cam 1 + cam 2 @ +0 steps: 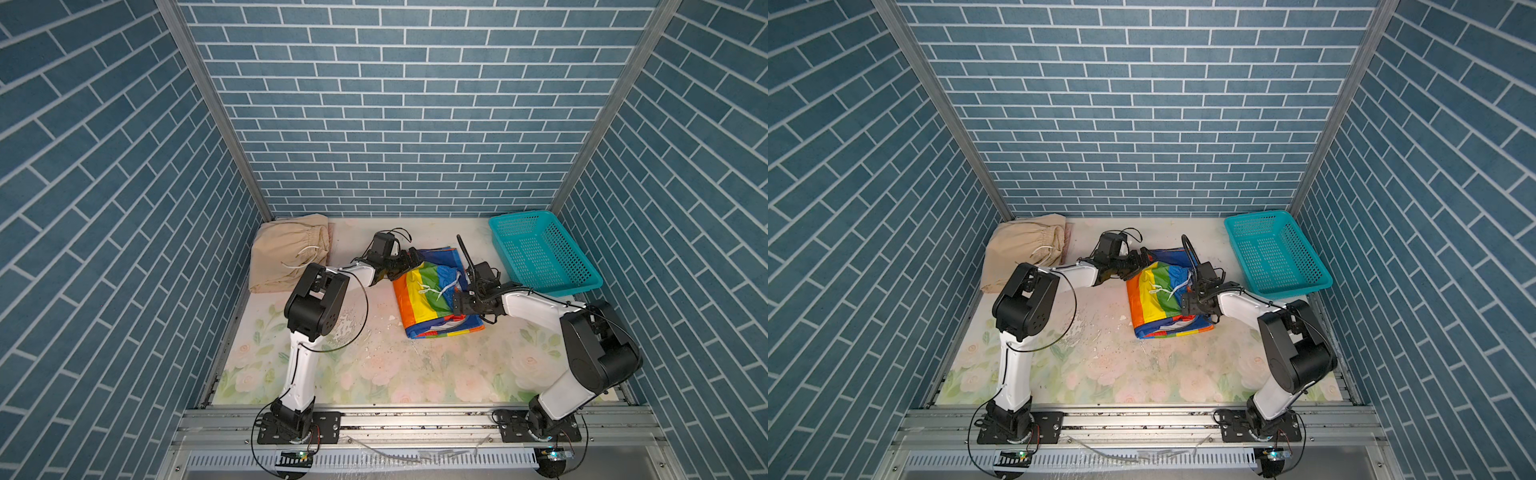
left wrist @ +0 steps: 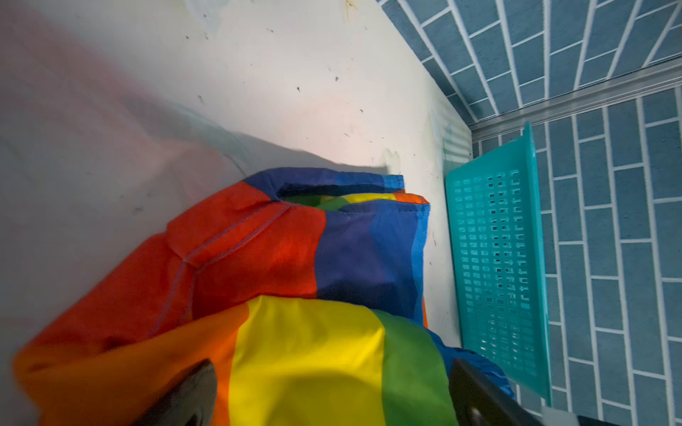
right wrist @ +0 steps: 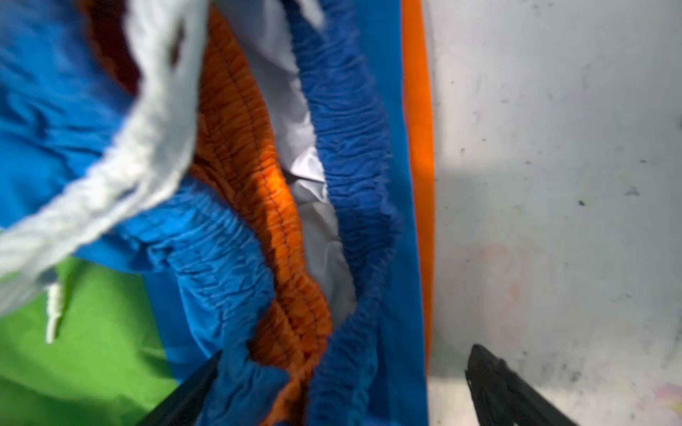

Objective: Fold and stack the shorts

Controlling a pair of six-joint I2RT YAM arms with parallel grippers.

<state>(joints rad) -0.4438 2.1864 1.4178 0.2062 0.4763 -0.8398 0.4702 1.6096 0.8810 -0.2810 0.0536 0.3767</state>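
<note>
The rainbow-striped shorts [image 1: 430,297] [image 1: 1160,301] lie folded in the middle of the table, white drawstring on top. My left gripper [image 1: 409,261] [image 1: 1139,259] hovers open over their far left corner; in the left wrist view its fingers [image 2: 192,394] straddle the yellow and green stripes [image 2: 306,350]. My right gripper [image 1: 456,305] [image 1: 1185,306] is open at their right side, and the blue and orange elastic waistband [image 3: 295,295] lies between its fingers [image 3: 494,383]. The beige shorts [image 1: 286,257] [image 1: 1021,255] lie folded at the far left corner, with a pink strip of cloth [image 1: 331,235] along their right side.
A teal perforated basket [image 1: 544,253] [image 1: 1277,253] [image 2: 498,258] stands empty at the far right corner. The table [image 1: 374,357] has a floral cover. Blue brick-pattern walls close in the left, right and far sides.
</note>
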